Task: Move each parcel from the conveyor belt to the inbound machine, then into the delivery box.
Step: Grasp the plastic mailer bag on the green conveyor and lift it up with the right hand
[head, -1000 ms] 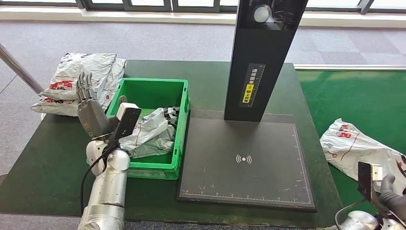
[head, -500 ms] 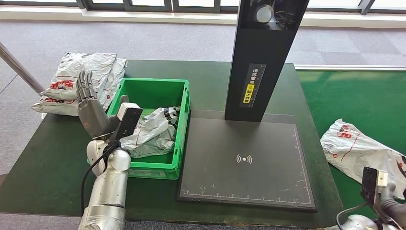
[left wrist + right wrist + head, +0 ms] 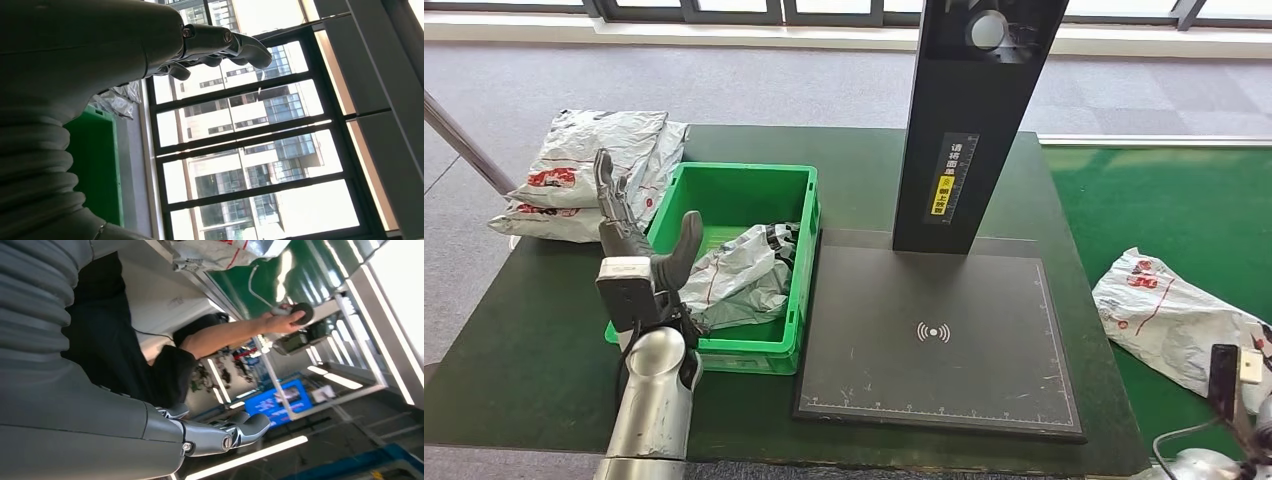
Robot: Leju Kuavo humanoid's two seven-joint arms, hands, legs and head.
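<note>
Head view, dark green table point(image 3: 524, 340), grey carpet point(image 3: 754, 90)

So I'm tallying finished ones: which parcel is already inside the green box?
The crumpled grey parcel lying in the green box; the others lie on the belt or stacked beside the box.

Counting four crinkly grey plastic mailer parcels, I think: two stacked point(image 3: 574, 170) point(image 3: 544, 215), one in the single green plastic crate point(image 3: 804, 262), one point(image 3: 1169, 315) on the green belt.
</note>
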